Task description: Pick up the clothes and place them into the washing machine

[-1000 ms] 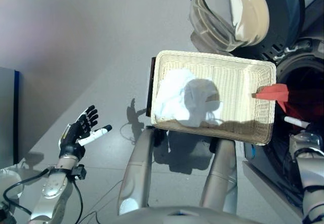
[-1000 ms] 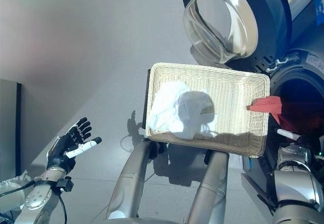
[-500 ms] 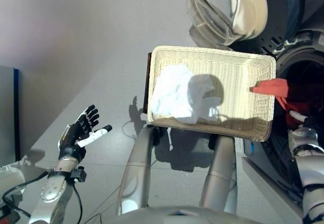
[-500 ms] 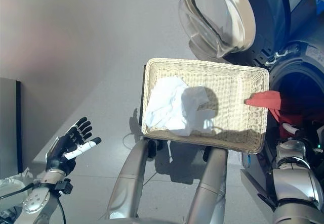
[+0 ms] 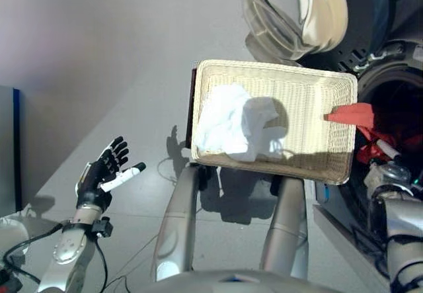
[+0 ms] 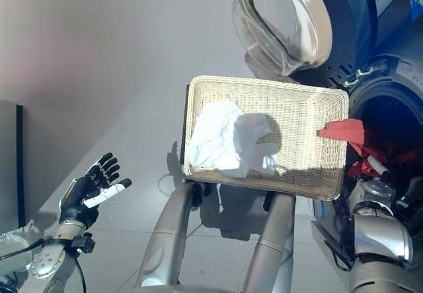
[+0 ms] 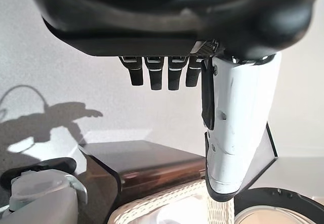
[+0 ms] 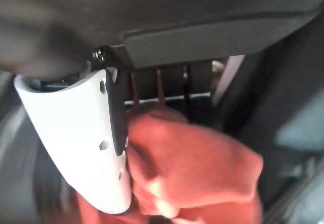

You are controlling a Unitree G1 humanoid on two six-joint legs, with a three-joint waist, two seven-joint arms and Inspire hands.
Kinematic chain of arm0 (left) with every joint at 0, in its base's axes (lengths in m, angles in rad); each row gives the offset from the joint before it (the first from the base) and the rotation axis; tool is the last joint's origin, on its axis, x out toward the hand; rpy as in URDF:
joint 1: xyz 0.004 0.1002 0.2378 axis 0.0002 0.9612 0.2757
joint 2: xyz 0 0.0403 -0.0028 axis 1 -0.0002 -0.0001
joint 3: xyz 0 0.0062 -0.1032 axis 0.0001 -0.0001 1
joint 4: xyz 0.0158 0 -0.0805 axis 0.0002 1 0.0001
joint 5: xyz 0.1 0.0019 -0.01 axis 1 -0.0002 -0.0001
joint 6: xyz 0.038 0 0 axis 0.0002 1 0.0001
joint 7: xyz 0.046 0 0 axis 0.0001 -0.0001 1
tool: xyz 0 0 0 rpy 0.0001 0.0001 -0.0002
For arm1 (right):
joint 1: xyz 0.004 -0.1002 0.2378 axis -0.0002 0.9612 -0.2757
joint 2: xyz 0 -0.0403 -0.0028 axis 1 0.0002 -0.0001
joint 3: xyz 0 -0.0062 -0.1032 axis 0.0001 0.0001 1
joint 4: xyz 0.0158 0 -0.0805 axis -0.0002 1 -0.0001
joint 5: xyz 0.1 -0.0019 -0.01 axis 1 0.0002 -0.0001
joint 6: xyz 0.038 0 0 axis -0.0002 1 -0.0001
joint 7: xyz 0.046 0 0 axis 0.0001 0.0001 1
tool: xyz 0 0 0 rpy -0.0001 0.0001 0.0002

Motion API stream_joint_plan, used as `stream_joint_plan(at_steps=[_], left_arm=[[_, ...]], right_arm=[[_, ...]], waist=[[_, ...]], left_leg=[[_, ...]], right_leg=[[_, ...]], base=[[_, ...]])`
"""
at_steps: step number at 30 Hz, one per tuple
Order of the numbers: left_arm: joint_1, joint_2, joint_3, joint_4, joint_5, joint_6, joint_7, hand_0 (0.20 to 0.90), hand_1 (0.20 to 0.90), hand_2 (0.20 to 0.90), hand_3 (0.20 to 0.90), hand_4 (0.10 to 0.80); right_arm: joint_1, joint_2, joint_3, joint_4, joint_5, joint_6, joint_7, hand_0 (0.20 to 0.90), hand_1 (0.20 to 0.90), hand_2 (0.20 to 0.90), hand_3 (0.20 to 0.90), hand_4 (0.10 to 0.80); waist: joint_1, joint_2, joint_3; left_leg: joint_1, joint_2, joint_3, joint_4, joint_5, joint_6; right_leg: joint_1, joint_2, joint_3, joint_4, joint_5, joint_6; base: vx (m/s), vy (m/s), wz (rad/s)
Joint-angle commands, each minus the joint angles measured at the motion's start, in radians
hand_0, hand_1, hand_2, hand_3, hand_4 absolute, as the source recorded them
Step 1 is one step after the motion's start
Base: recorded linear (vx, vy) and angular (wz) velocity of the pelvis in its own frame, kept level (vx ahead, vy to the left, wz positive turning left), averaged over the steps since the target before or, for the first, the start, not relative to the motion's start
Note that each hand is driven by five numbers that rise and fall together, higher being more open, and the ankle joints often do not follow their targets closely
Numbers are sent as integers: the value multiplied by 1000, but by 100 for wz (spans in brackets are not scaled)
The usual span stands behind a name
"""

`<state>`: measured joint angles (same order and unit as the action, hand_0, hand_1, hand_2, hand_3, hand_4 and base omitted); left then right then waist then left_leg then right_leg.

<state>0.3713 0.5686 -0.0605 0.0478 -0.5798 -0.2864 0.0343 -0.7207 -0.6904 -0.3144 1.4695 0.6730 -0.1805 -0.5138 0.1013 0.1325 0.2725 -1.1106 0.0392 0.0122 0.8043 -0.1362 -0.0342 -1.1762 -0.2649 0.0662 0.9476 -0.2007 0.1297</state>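
A red cloth (image 5: 353,113) hangs over the right rim of the wicker basket (image 5: 271,68) and trails down into the washing machine's dark drum (image 5: 396,94). My right hand (image 5: 386,150) is inside the drum mouth. In the right wrist view its white-covered thumb (image 8: 86,143) and curled fingers pinch the red cloth (image 8: 202,163). A crumpled white cloth (image 5: 231,121) lies in the left half of the basket. My left hand (image 5: 102,174) hovers over the floor at the lower left, fingers spread and holding nothing.
The washer's round glass door (image 5: 297,8) stands swung open just behind the basket. The basket rests on a dark stand (image 7: 136,163) between me and the machine. A dark cabinet edge (image 5: 6,147) shows at the far left.
My right hand has closed on the red cloth, which still hangs over the basket rim. The left hand has stayed put.
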Motion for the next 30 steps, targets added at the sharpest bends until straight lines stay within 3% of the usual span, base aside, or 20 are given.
stream_joint_plan(at_steps=[1, 4, 10, 14, 24, 27, 30], left_arm=[[0, 46, 79, -16, -19, -46, 42, 900, 900, 900, 900, 800], [-4, 50, 73, -10, -31, -24, 50, 900, 900, 900, 900, 800], [-6, 35, 53, 1, -47, -11, 64, 900, 900, 900, 900, 800], [0, 33, 48, 8, -58, -11, 63, 900, 900, 900, 900, 800], [54, 55, 69, -25, -84, -16, 22, 900, 900, 900, 900, 800], [62, 61, 70, -31, -82, -21, 23, 900, 900, 900, 900, 800], [58, 59, 67, -25, -75, -26, 28, 900, 900, 900, 900, 800]], right_arm=[[-17, -37, -105, 21, 440, -197, 3, 200, 200, 200, 200, 300], [-54, -18, -159, -1, 612, -266, 15, 200, 200, 200, 200, 300], [-90, -10, -200, -84, 667, -363, -47, 200, 200, 200, 200, 300], [-116, -85, -208, -115, 642, -377, -106, 200, 200, 200, 200, 300], [-65, -394, -233, -94, 547, -383, -201, 200, 200, 200, 200, 300], [-47, -431, -232, -89, 528, -387, -207, 200, 200, 200, 200, 300], [-41, -414, -226, -94, 522, -397, -196, 200, 200, 200, 200, 300]], waist=[[11, 8, -53], [18, 9, -63], [15, 16, -65], [13, 27, -71], [-19, 38, -84], [-23, 38, -83], [-24, 40, -82]], left_leg=[[0, 23, -21, -10, -23, -24], [0, 21, -20, -12, -23, -25], [4, 20, -16, -18, -20, -24], [12, 19, -10, -28, -18, -26], [19, 30, -13, -53, -11, -42], [19, 32, -13, -52, -11, -44], [16, 31, -10, -49, -9, -41]], right_leg=[[-13, 18, -36, 21, -39, -39], [-12, 17, -31, 22, -45, -41], [-15, 16, -19, 27, -47, -43], [-13, 17, -13, 24, -49, -42], [-8, 18, -12, 15, -57, -36], [-9, 17, -12, 10, -53, -35], [-12, 20, -13, 12, -50, -35]], base=[[0, 0, 0], [6, 2, -1], [-1, 2, -1], [0, 0, 0], [3, -1, 1], [-5, -2, 1], [0, 0, 0]])
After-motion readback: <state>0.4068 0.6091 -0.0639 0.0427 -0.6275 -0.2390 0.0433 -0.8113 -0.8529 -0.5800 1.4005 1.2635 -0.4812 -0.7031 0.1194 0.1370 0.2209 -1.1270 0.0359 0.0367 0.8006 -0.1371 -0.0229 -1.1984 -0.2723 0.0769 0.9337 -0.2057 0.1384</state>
